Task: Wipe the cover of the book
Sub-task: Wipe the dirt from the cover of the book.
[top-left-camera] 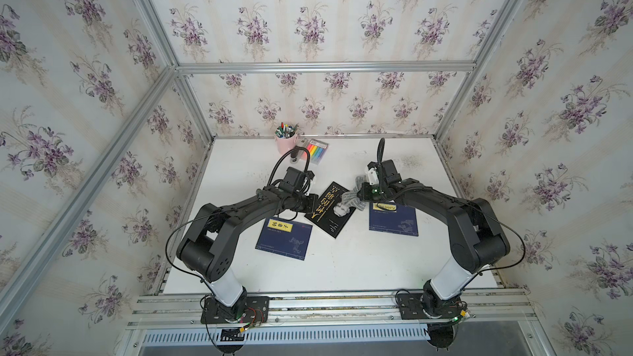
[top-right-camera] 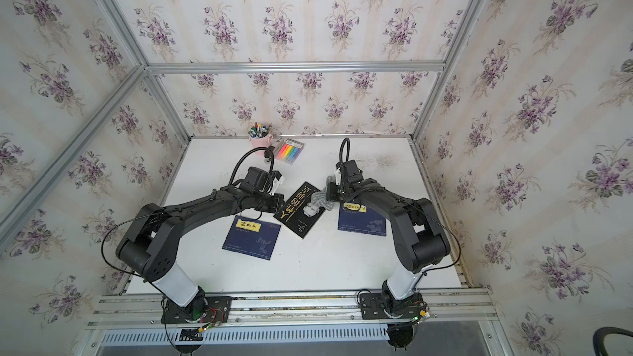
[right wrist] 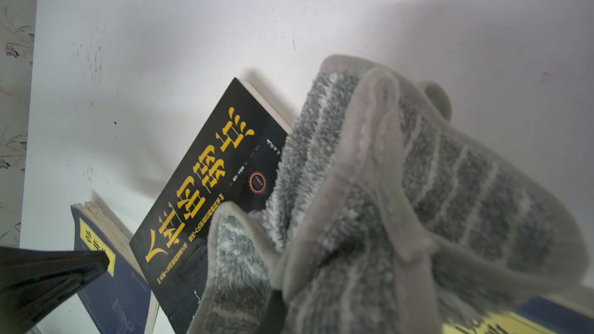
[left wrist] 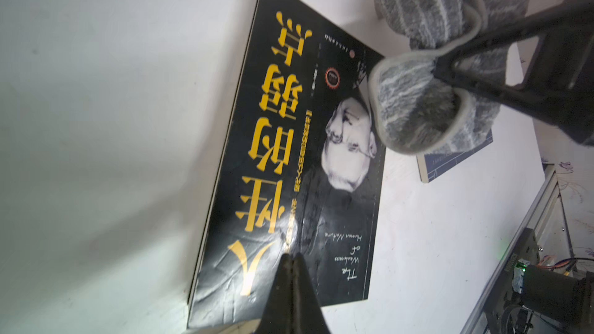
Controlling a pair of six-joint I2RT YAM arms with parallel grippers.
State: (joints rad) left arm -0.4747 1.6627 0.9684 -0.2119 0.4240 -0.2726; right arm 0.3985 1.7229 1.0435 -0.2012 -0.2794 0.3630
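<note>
While right claw (left wrist: 445,65) pinches cloth (left wrist: 414,114), book (left wrist: 273,155) lies just beside.

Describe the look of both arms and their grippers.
Both arms, left arm and right arm, are matte black with a white lower segment above black base plates. A thin black cable loops off each shoulder; a ribbed black hose arches over each wrist. The left gripper and right gripper have black, tapered, wedge-shaped jaws.

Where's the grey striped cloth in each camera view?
In a top view: grey cloth overlapping the black book's right edge.
In a top view: same spot.
Left wrist: cloth beside the portrait, over the book's edge.
Right wrist: cloth close up, hiding the portrait.
Shared landmark: the book's yellow title.
</note>
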